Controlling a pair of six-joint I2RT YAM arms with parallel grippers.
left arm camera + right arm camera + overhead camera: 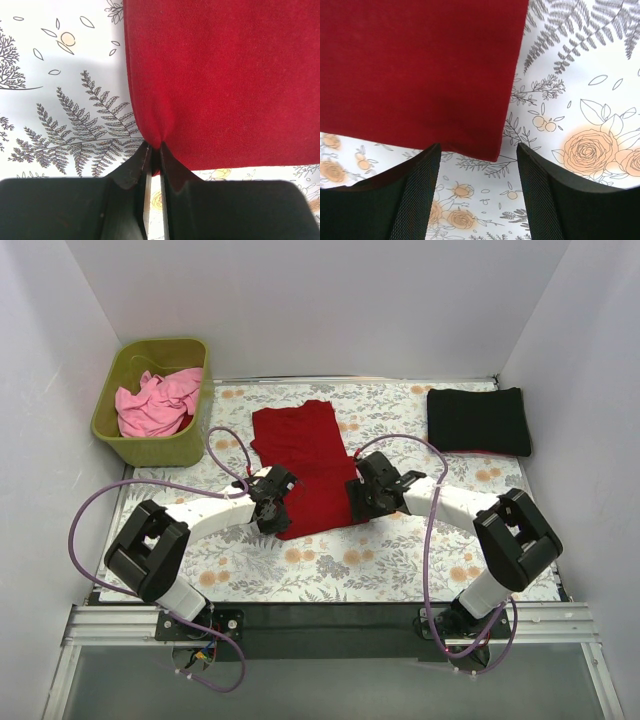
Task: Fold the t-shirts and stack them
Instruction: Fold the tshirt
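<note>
The dark red t-shirt (305,465) lies folded into a long strip in the middle of the table. My left gripper (274,502) is at its near left corner, shut on a pinch of the red cloth (156,135). My right gripper (362,498) hovers at the near right corner (506,150), jaws open, with the corner just ahead of the gap and nothing between the fingers (422,185). A folded black t-shirt (478,420) rests at the back right. A light pink t-shirt (155,402) lies crumpled in the bin.
The olive-green bin (160,445) stands at the back left, on the table's corner. A floral table cloth (400,560) covers the table. White walls close in the back and both sides.
</note>
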